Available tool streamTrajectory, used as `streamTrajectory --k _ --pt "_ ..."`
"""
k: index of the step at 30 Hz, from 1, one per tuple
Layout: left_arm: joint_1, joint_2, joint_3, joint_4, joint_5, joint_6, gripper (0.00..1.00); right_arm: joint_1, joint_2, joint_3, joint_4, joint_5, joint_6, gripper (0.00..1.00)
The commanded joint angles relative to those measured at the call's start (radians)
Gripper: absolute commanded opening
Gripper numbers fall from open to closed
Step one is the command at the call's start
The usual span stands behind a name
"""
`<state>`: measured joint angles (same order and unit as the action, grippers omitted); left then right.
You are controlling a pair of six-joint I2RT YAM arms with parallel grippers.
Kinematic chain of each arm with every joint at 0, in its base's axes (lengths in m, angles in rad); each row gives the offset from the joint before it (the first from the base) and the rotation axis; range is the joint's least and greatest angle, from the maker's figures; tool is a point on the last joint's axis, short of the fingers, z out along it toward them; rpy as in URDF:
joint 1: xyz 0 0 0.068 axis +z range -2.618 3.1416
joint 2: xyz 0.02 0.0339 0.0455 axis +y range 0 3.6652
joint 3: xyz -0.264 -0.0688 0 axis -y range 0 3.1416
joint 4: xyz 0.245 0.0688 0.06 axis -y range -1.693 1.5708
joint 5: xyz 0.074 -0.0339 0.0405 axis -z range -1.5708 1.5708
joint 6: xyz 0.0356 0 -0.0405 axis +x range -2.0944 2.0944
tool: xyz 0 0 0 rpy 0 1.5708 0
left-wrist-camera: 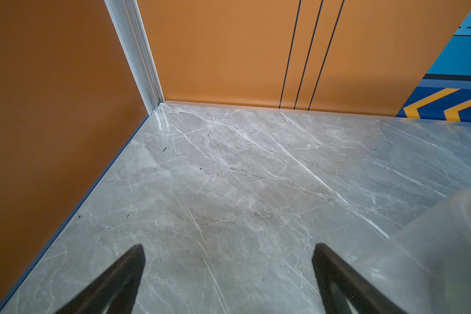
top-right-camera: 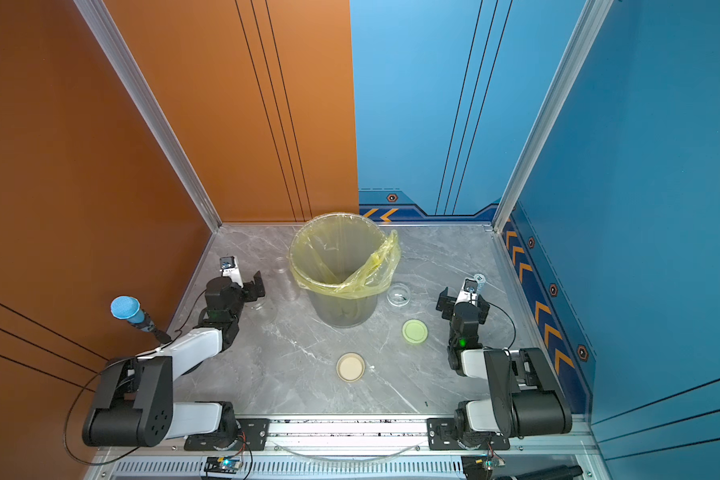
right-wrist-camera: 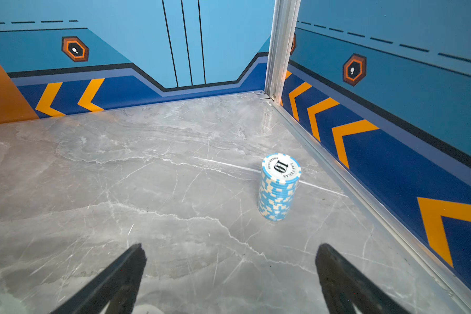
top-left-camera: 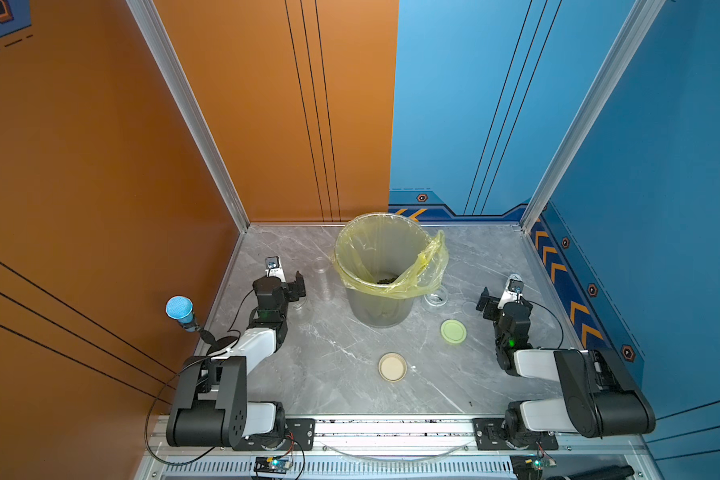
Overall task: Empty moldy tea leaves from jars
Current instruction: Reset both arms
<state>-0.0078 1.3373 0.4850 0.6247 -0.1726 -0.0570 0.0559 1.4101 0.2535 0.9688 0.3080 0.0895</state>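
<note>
Tea leaves (top-left-camera: 387, 281): one small dark heap; you will find it low inside the yellow bag (top-left-camera: 431, 257) that lines the grey bin (top-left-camera: 375, 309), which stands at the rear centre of the marble table (top-left-camera: 341, 395). Jars, three, clear, all lidless: tall narrow jar (top-left-camera: 324, 277) just left of the bin; wide jar (top-left-camera: 303, 309) close beside the left gripper (left-wrist-camera: 230, 246), faint in both top views; short jar (top-left-camera: 435, 297) just right of the bin. Lids lying flat in front of the bin, apart from each other: pale green lid (top-left-camera: 453, 331), beige lid (top-left-camera: 392, 367). Left gripper: jaws spread wide, nothing between them, over bare table. Right gripper (right-wrist-camera: 231, 244): the same, wide and empty. Sundries: a stack of light blue poker chips (right-wrist-camera: 279, 187) ahead of the right gripper near the right wall; a blue foam microphone (top-left-camera: 179, 308) beyond the table's left edge.
</note>
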Motion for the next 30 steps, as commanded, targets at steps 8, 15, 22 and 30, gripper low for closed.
streamTrajectory --k 8,15,22,30 --pt "-0.007 0.032 -0.049 0.030 -0.016 0.024 0.98 0.041 0.029 0.049 -0.030 0.066 -0.029 1.00" --pt "-0.002 0.037 -0.060 0.054 -0.011 0.020 0.97 0.062 0.053 0.048 -0.003 0.071 -0.055 1.00" --pt "-0.001 0.031 -0.080 0.081 -0.013 0.019 0.98 0.064 0.058 0.051 -0.002 0.072 -0.058 1.00" --pt "-0.001 0.032 -0.083 0.087 -0.012 0.019 0.98 0.064 0.058 0.052 -0.004 0.072 -0.059 1.00"
